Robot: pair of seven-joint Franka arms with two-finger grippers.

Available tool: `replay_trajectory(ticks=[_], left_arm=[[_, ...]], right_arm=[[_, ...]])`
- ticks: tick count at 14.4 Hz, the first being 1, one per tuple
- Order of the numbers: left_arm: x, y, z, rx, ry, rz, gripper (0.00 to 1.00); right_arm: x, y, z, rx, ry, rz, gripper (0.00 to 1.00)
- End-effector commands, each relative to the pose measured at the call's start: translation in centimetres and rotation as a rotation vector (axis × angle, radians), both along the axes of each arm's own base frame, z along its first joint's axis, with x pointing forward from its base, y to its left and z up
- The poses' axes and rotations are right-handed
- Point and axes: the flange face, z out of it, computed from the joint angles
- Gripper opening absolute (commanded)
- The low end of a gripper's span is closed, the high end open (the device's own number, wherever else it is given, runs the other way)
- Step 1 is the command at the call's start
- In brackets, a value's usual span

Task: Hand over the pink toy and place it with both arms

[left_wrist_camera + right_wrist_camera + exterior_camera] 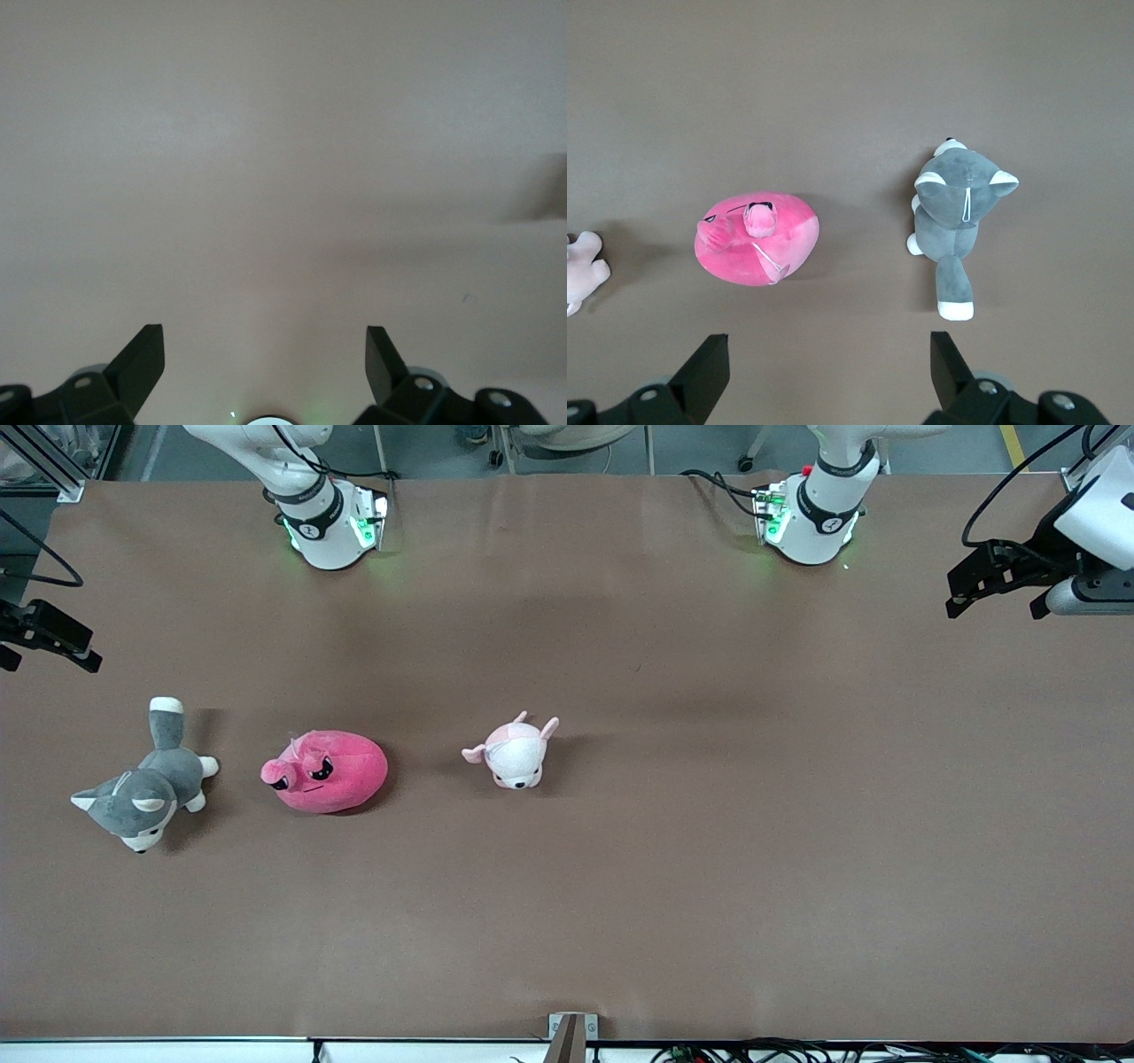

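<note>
1. Nearest the front camera, the grey toy [146, 784] lay on the table [709, 868] at the right arm's end.
2. Just beside it, toward the left arm's end, lay the pink toy [324, 771], which I took for the task's thing. It rested on the table with nothing gripping it. Its long axis ran along the table's length, snout toward the grey toy.
3. A pale pink-and-white toy [514, 751] lay beside that, nearer the table's middle.
4. My right jaws hung apart over the table at the right arm's end, looking down on the pink toy [757, 239] and the grey toy [957, 221]. The right arm was plainly the nearer.
5. My left jaws hung apart over bare table [283, 177] at the left arm's end, well apart from every toy.
6. Lying so, the pink toy fitted either a pick still due or a finished placing.
</note>
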Motion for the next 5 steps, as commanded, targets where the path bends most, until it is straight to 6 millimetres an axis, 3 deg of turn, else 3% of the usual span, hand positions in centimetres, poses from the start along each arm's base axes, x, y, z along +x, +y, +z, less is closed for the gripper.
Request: replay_trajectory(ticks=[1, 5], left_arm=[[0.32, -0.01, 0.31, 0.001, -0.007, 0.005, 1.0], [0.33, 0.07, 0.31, 0.001, -0.007, 0.008, 1.0]], right_arm=[[-0.83, -0.09, -0.08, -0.025, -0.007, -0.004, 1.0], [-0.87, -0.18, -0.11, -0.034, -0.003, -0.004, 1.0]])
